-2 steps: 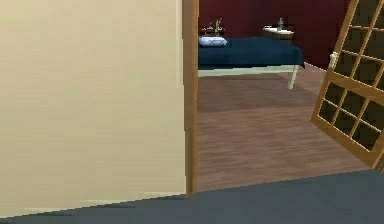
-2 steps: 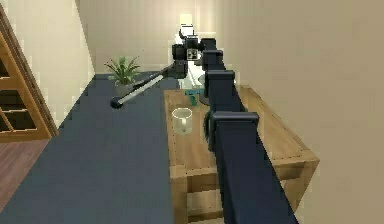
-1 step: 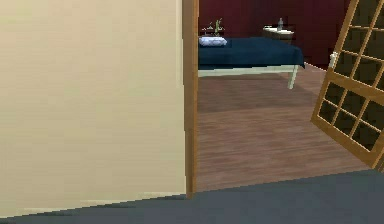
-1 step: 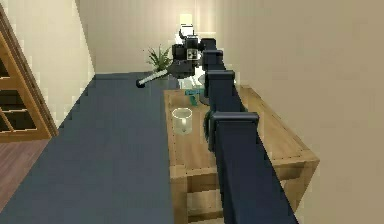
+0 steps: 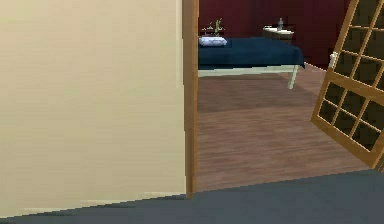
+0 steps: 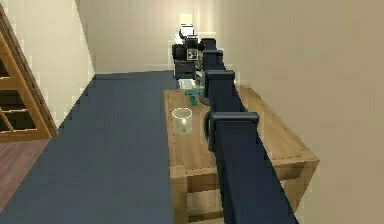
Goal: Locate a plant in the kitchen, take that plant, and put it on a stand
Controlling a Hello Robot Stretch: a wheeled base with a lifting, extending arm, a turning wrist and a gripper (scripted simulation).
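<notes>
The nearest thing to a plant was a small green sprig [image 5: 213, 26] at about twelve o'clock in the forward view, standing at the head of a bed [image 5: 250, 55] beside a pale pillow [image 5: 212, 41]. That room had a bed in it, so I judged it a bedroom and not the kitchen. Where the kitchen's plant stood could not be told.

A potted plant would probably be stiff and fairly weighty at the pot, soft and easily crushed at the leaves. The hold should go on the pot's wall, below the rim, with the pot kept upright so no soil spills.

At three o'clock from the sprig stood a pale bedside stand [image 5: 281, 33], which might serve for the set-down. Nearer, a wooden door frame [image 5: 190, 100] ran down the middle, with a cream wall [image 5: 90, 90] at nine o'clock and a glazed door [image 5: 352, 85] swung in at three o'clock.

In the arm side view the arm [image 6: 232, 135] reached over a wooden worktop [image 6: 185, 165] toward twelve o'clock, with the tool [image 6: 184, 52] at its far end among dark shapes. Whether its fingers were spread or pressed together could not be told, nor whether it held anything. A clear glass [image 6: 182, 120] stood at nine o'clock of the arm, and a teal object [image 6: 194, 97] stood just beyond the glass.
</notes>
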